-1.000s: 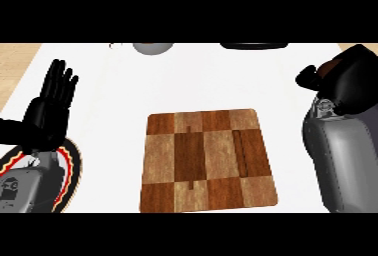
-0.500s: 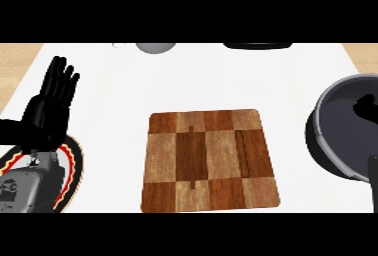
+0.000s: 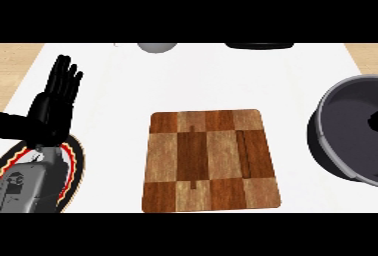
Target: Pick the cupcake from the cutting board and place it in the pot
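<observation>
The wooden cutting board (image 3: 210, 160) lies in the middle of the white counter, and nothing stands on it. At the right edge sits the dark grey pot (image 3: 339, 120), partly cut off by the view. A small dark shape (image 3: 371, 120) shows inside it near the edge; it is the tip of my right hand. No cupcake is visible anywhere. My left hand (image 3: 55, 102) rests at the left, open, fingers straight and pointing up, holding nothing. Only that tip of my right hand shows.
A plate with a red and yellow rim (image 3: 74, 165) lies at the lower left, partly under my left forearm (image 3: 26, 187). A grey round object (image 3: 156, 47) and a dark object (image 3: 258, 45) sit at the counter's far edge.
My right hand and forearm, which were over the pot a second ago, have left the view except for a black tip of the hand. The pot's inside now shows. The left hand has stayed put.
</observation>
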Available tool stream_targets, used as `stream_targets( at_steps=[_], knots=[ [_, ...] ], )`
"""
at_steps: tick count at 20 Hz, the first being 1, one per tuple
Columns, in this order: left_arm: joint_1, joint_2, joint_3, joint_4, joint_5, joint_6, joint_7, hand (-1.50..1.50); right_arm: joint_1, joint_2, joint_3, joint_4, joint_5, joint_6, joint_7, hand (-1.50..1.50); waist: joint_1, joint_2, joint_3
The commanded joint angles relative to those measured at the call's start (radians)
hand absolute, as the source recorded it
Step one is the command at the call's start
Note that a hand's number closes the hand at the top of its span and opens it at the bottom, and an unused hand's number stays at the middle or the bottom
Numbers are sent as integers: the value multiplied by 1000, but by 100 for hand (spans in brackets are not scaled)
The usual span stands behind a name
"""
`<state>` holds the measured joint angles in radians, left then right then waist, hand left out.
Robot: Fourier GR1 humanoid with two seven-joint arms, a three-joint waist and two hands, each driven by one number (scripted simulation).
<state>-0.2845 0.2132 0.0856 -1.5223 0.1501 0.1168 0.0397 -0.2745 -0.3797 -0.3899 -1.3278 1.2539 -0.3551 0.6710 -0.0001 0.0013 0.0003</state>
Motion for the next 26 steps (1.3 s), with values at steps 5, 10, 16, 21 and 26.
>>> stream_targets(
  at_steps=[5,10,16,21,26],
  knots=[
    [10,-9,5,-10,-10,7,-6,0,-60,9,-118,191,-298,23,-127,-150,5,0,1],
    [-81,-8,-4,15,-23,22,70,0,-96,-4,-109,366,-381,-45,-352,-150,5,2,1],
    [8,-17,-15,-89,-30,26,68,0,-105,41,-138,190,-499,-119,-438,-150,3,-5,1],
    [14,-2,21,-18,1,-25,7,0,-82,62,-225,104,-641,-151,-434,-150,-6,-4,0],
    [38,-6,22,-40,8,-31,26,0,-6,48,-330,22,-828,-151,-543,-150,-8,-4,0]
  ],
)
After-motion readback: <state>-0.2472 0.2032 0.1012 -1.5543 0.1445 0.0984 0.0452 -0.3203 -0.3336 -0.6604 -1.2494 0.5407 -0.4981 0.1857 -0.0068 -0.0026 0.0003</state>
